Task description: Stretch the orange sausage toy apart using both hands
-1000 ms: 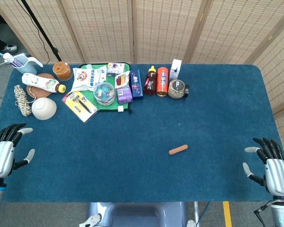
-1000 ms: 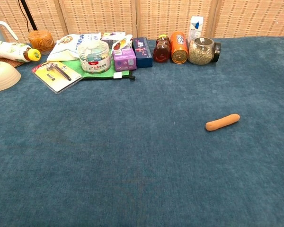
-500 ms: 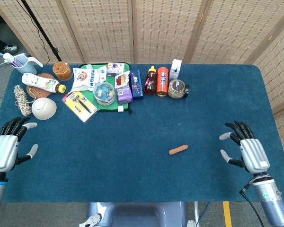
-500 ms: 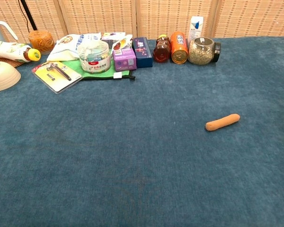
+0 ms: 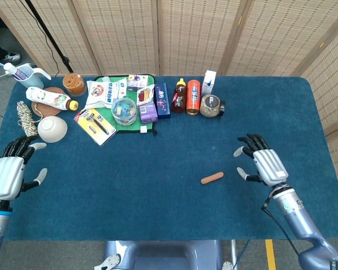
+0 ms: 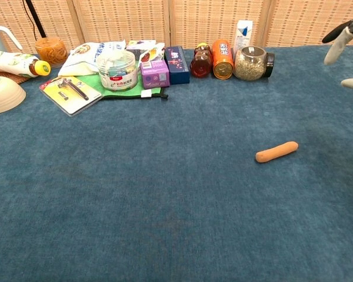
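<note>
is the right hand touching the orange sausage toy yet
Apart. The head view shows bare blue table between the right hand and the sausage toy; its fingers are spread, holding nothing.

Head view high above, looking down on whole table (image 5: 158, 214), chest view low, near, facing far clutter, sharing tabletop

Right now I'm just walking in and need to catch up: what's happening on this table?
A two-armed robot is about to stretch the orange sausage toy, which lies untouched on the blue table. The right hand hovers open just right of it, holding nothing. The left hand waits open at the table's left edge, far from the toy. Bottles, jars and packets line the far side.
</note>
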Available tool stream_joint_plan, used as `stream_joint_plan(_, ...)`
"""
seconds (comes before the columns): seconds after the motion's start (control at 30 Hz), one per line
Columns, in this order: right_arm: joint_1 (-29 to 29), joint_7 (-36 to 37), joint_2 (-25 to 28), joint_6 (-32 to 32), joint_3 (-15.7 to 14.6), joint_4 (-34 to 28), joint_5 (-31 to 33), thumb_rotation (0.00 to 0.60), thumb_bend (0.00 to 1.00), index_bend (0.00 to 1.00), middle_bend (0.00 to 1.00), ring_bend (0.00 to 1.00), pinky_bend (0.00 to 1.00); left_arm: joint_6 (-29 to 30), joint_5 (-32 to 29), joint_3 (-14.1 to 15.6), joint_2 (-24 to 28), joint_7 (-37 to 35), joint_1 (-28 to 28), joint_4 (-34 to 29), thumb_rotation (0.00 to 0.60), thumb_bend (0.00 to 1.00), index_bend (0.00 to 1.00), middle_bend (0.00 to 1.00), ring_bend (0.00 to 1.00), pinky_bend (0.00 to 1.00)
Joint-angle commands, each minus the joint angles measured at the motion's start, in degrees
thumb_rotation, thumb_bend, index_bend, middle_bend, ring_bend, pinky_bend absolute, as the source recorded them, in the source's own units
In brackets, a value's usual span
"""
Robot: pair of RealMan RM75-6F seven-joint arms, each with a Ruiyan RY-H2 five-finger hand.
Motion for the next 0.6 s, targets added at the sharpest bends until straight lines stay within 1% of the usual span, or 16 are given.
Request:
stream_joint_plan(0.03,1.05,-0.50,-1.44,-0.96,0.01,1.56,0.70,0.600,0.35,0.40,0.15,0.03,0.00,0.13,-0.15,-0.09,0.15,0.04,-0.04,-0.12,0.600,0.31,0.26,0.15,0.08,0.12)
stream_joint_plan(0.23,2.31,-1.76,-3.21,-2.20,-0.77,3.95,1.37,0.600,0.35,0.44,0.15,0.03,0.00,0.05,-0.41,0.00,0.41,0.35,-0.20,-0.28,0.600,0.31,0.26,0.15,0.08,0.12)
stream_joint_plan(0.6,4.48,-2.78,-7.16,-4.80,-2.91,9.50,1.27,0.600,0.35,0.43,0.15,0.03,0.00,-0.25,-1.13,0.33,0.55,0.53,-0.35,-0.25,0.600,0.31,0.26,0.15,0.08,0.12)
